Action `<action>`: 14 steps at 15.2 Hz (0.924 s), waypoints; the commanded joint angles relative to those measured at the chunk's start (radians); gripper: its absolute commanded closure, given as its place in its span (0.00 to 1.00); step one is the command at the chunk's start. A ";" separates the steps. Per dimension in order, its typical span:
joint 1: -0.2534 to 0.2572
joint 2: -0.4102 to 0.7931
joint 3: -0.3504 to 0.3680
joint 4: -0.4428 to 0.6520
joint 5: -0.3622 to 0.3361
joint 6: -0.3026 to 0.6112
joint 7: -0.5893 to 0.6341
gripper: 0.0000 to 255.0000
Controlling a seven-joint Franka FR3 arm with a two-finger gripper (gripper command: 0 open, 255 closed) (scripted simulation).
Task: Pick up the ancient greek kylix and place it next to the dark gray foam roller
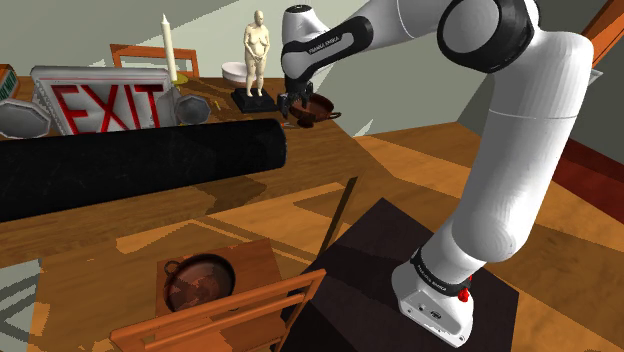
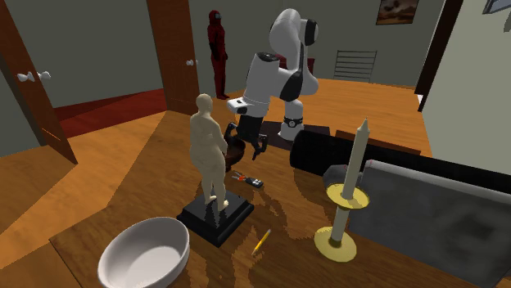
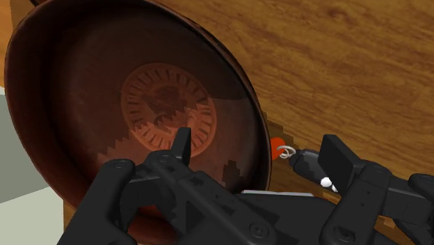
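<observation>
Red EXIT sign (image 1: 100, 105) — spread gripper (image 3: 259, 145) straddles brown kylix (image 3: 104, 83) rim.

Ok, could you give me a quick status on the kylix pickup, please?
Open tool, fingers straddling the kylix rim, not clasping. Kylix on the table by the figurine. Small red-tipped item lies beside the rim, near the outer finger.

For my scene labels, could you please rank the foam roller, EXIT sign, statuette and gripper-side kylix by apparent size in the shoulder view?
1. foam roller
2. EXIT sign
3. statuette
4. kylix
The roller lies nearer the camera, which flatters it.
</observation>
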 commanded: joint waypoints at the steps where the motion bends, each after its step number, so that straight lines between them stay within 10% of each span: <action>1: 0.000 0.000 0.000 0.000 0.000 0.000 0.000 0.00; 2: 0.000 0.000 0.000 0.000 0.000 0.000 0.000 0.00; 3: 0.000 0.000 0.000 0.000 0.000 0.000 0.000 1.00; 14: 0.000 -0.013 0.001 0.009 0.004 -0.021 -0.006 1.00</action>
